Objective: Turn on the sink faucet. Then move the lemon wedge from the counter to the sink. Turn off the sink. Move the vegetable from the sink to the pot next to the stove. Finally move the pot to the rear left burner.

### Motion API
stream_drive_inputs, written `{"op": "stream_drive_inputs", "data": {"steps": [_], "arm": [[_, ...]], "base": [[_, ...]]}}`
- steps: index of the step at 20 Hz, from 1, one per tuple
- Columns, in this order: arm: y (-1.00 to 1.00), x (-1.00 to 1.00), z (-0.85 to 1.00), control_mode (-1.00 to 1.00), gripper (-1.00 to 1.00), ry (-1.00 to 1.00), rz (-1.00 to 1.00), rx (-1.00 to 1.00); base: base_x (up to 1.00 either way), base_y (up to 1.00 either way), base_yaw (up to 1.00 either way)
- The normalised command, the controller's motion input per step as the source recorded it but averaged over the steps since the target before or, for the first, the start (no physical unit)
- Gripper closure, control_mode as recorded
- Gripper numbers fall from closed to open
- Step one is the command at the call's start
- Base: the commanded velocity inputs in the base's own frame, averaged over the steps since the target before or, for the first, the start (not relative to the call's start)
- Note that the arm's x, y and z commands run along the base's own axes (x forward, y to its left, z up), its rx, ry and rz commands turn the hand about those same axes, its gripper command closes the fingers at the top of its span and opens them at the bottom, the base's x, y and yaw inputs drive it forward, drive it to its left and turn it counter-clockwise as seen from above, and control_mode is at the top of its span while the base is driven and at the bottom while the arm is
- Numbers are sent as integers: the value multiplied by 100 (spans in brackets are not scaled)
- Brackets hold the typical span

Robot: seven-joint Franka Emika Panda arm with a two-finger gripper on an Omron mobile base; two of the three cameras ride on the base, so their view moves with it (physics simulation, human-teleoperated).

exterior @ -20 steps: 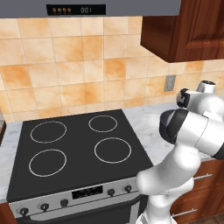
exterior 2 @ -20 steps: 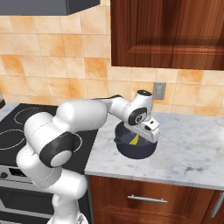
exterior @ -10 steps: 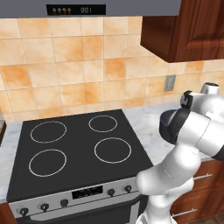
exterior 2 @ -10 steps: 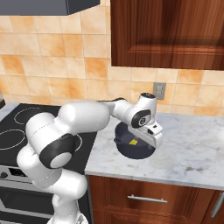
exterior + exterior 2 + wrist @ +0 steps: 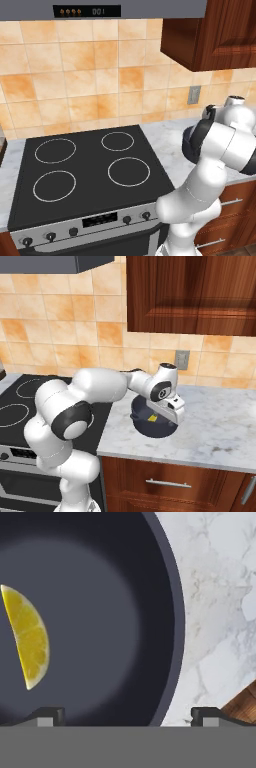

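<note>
White-grey veined marble worktop (image 5: 215, 426) beside black glass stove (image 5: 85, 165). My end effector (image 5: 127, 714) hovers over round dark blue-grey pot (image 5: 150, 587), fingers spread wide, empty. Bright yellow lemon wedge (image 5: 27, 637) lies inside pot.

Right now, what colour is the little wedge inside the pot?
Bright yellow. The lemon wedge lies in the dark blue-grey pot, clearest in the hand view.

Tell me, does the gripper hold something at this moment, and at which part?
Nothing is held. The gripper is open above the pot, and the lemon wedge lies loose on the pot's floor.
</note>
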Motion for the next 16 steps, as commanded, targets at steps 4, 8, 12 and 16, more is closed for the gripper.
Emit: {"op": "stream_drive_inputs", "data": {"steps": [4, 8, 12, 16], "arm": [[-7, 0, -22, -100, -100, 0, 0, 0], [-5, 0, -19, -100, -100, 0, 0, 1], [-1, 0, -17, -100, -100, 0, 0, 1], [0, 0, -23, -100, 100, 0, 0, 1]], "base": [[0, 0, 0], [0, 0, 0], [0, 0, 0], [0, 0, 0]]}}
